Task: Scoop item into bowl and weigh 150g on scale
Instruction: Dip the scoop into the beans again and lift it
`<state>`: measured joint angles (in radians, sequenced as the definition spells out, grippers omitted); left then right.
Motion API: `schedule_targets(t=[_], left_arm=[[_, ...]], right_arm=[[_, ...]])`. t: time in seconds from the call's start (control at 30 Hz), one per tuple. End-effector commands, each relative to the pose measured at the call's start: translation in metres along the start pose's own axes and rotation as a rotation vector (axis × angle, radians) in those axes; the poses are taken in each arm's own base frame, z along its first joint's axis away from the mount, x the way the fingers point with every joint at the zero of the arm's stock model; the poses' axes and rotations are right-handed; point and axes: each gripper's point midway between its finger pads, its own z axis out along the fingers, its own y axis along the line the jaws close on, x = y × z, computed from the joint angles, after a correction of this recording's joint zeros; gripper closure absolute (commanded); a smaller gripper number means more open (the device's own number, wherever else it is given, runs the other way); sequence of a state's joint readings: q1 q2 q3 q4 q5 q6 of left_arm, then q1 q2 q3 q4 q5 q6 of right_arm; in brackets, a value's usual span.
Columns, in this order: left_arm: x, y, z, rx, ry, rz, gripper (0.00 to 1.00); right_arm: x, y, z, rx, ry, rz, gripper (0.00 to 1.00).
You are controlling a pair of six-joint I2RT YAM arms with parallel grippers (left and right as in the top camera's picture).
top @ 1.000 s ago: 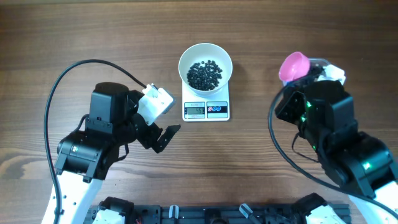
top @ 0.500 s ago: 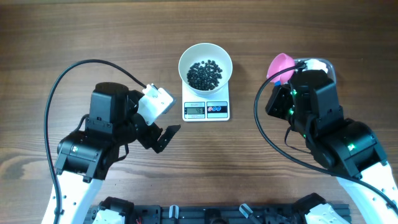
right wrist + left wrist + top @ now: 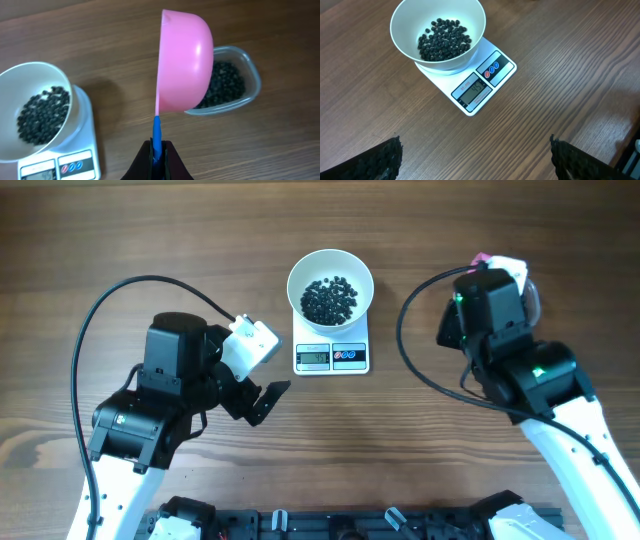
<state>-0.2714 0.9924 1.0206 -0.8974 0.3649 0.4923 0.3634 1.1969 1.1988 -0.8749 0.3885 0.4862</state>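
Overhead view: a wooden table carries all items.

Left gripper: jaws spread wide, nothing between them. It hangs over bare wood near the scale's front left corner and touches nothing.

Right gripper: jaws closed tight on the thin blue handle of a pink scoop. It is positioned at the right side of the table, well apart from the scale.

Scale: white, flat on the table at centre, display facing the arms. Its digits read about 45.

Bowl: white, upright, seated on the scale's platform.

Tub: clear plastic, on the table behind the scoop, dark beads inside.

The scoop's cup is turned on its side with the mouth toward the bowl. Its contents are not visible.

Beads: a loose black pile covers the bowl's floor.
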Motion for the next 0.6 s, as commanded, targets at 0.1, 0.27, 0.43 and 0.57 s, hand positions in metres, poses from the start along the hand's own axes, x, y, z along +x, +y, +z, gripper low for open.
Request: schedule_targets(t=[0.1,0.27,0.43,0.57], left_arm=[[-0.008,0.002,-0.005,-0.006,-0.022,-0.003,0.0],[-0.008,0.002,-0.005,-0.006,-0.022,-0.003,0.0],[-0.008,0.002,-0.005,-0.006,-0.022,-0.003,0.0],[-0.008,0.002,-0.005,-0.006,-0.022,-0.003,0.0]], right_arm=[[-0.008,-0.042,0.012,0.073,0.021,0.036,0.96],[-0.011,-0.047,0.014,0.06,0.031,-0.054,0.96],[-0.009,-0.048,0.014,0.061,0.036,-0.065,0.96],[-0.007,-0.025,0.036,-0.033,0.076,-0.142,0.96]])
